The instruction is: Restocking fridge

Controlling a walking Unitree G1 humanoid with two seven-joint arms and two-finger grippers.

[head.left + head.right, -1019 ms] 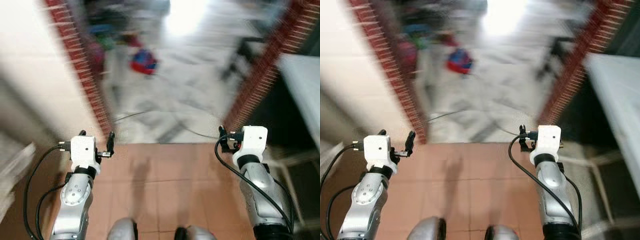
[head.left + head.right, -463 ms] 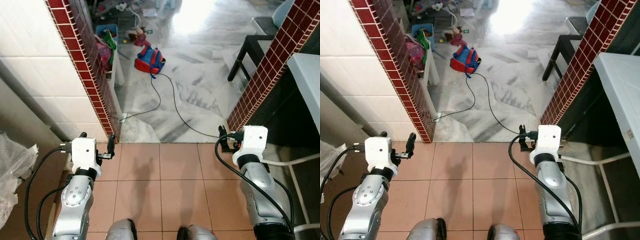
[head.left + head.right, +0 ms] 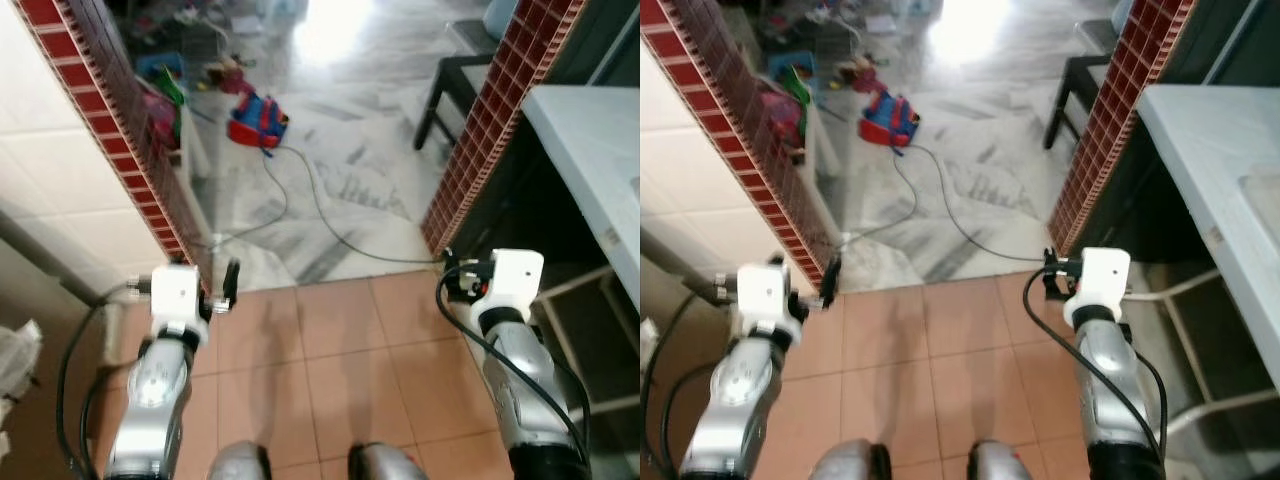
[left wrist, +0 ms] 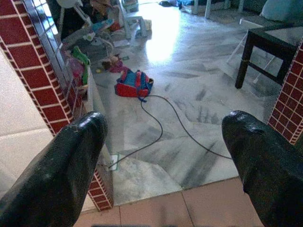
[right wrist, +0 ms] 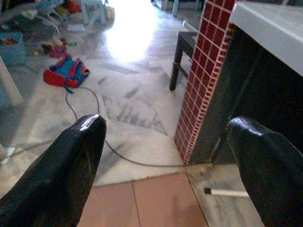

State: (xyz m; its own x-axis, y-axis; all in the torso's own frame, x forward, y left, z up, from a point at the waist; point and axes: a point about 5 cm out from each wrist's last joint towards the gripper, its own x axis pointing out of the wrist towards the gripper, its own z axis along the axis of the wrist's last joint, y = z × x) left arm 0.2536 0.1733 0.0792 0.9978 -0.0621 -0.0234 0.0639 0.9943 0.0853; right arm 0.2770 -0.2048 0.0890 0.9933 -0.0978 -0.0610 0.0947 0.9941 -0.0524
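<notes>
Left eye view: robot stood on terracotta tile floor (image 3: 340, 370) at a doorway between two red-brick wall ends (image 3: 95, 110), marble floor (image 3: 350, 170) beyond. Left end effector (image 3: 228, 287) and right end effector (image 3: 452, 285) both held out at waist height, carrying nothing. Red-blue bag (image 3: 255, 120) lay on the marble, cable (image 3: 310, 205) trailing from it across the threshold path.

Right eye view: same scene; pale bench (image 3: 1210, 190) along the right side, dark stool (image 3: 1080, 85) past the right brick pier. No fridge or stock items visible, so their location couldn't be determined.

Left wrist view: fingers (image 4: 61, 165) spread wide, released, nothing between them.

Right wrist view: fingers (image 5: 71, 161) spread wide too, empty; brick pier (image 5: 196, 90) close on that side.

Judgement: step in hand looked like transit, searching for fridge/stock. To do it well: keep centred in the doorway, clear the right pier, step over or around the cable, keep arms tucked.
</notes>
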